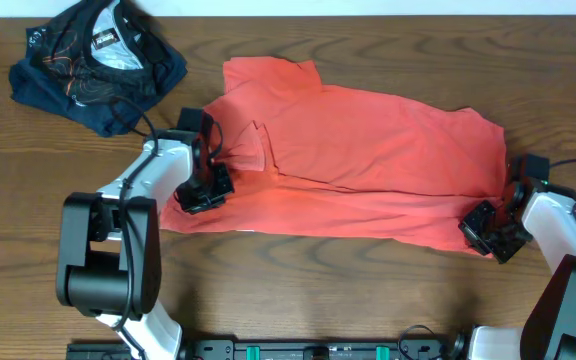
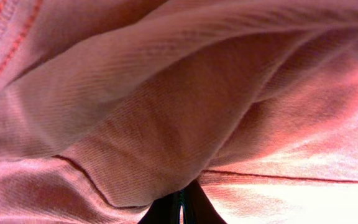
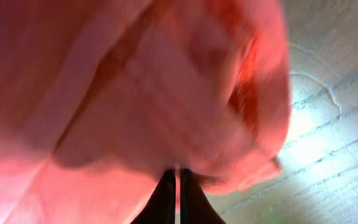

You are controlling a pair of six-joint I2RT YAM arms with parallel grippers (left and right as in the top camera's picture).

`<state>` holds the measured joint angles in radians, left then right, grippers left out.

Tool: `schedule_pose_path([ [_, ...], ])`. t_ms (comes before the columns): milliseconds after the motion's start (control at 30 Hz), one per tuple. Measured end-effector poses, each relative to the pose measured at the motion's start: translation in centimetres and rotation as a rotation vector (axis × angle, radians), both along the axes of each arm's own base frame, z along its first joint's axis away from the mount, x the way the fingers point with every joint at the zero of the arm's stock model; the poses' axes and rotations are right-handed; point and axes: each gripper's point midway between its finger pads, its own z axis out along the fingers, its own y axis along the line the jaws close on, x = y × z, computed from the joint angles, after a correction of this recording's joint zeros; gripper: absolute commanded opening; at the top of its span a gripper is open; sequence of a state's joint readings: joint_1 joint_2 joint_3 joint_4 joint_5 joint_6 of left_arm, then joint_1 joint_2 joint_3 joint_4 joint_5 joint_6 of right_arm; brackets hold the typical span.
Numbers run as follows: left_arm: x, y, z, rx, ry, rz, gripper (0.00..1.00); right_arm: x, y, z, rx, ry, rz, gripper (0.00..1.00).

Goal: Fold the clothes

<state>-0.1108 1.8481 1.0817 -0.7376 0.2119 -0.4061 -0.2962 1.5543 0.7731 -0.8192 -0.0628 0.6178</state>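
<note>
Here the red T-shirt (image 1: pixel 368 150) lies spread across the counter (image 1: pixel 268 290). The left jaws are clamped on its near left edge and the right jaws on its near right corner, likely to pull that hem straight.

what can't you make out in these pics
- Left wrist: the shirt fills the frame. Only the very tips of the left gripper show.
- Right wrist: blurred cloth lies under the right gripper. How much fabric is pinched is unclear.
- Overhead: the shirt's underside is hidden by the shirt itself. The dark garment has a print too small to read. The right arm is cut off by the frame edge.
</note>
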Motion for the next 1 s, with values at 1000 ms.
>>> schedule_pose_path([
  [1000,-5.6,2.5,-0.1,0.053,0.254,0.124,0.06,-0.7,-2.3,-0.6,-0.096,0.016,-0.108,0.02],
])
